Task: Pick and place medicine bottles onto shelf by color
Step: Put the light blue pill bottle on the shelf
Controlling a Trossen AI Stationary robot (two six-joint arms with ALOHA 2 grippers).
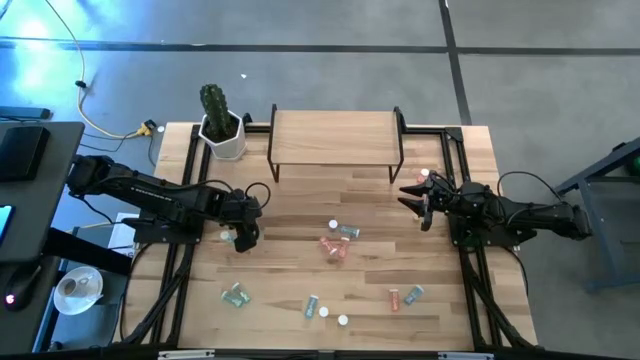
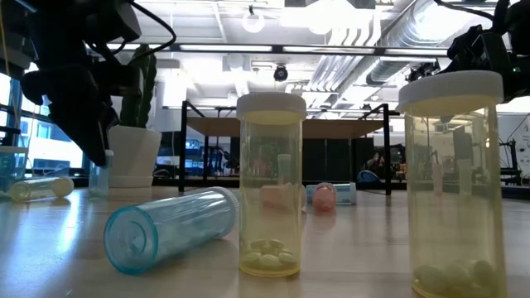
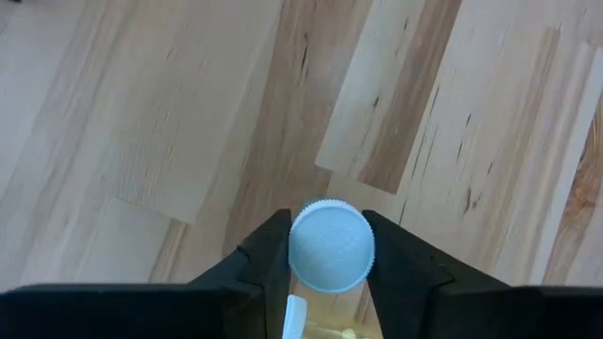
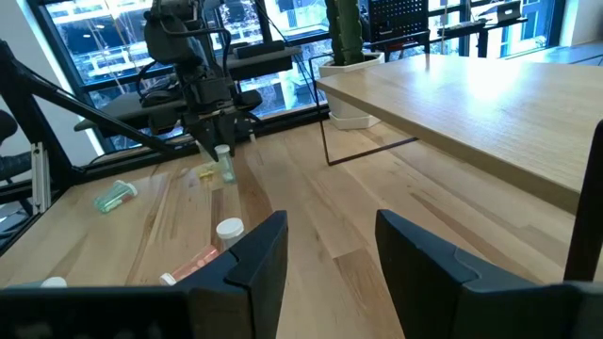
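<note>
My left gripper (image 1: 243,235) points down at the table's left middle, shut on a small white-capped bottle (image 4: 224,165) that stands upright; its cap fills the gap between the fingers in the left wrist view (image 3: 330,247). My right gripper (image 1: 415,196) is open and empty, near the right front leg of the light-wood shelf (image 1: 335,135). The shelf stands on thin black legs at the far middle. Several other bottles lie scattered on the table, among them pink ones (image 1: 333,247), a teal one (image 1: 236,294) and one by the right gripper (image 1: 425,173). My left gripper pinches the bottle's white cap (image 3: 303,252) between its two fingers, one on each side. The fingers come from above, pointing down. The bottle hangs upright below them (image 4: 225,171); whether its bottom touches the table I cannot tell.
A white pot with a cactus (image 1: 222,125) stands left of the shelf. Close to the low camera stand two upright yellow bottles (image 2: 271,186) (image 2: 451,182), with a teal one (image 2: 170,228) on its side. More bottles lie near the front edge (image 1: 313,305) (image 1: 404,296).
</note>
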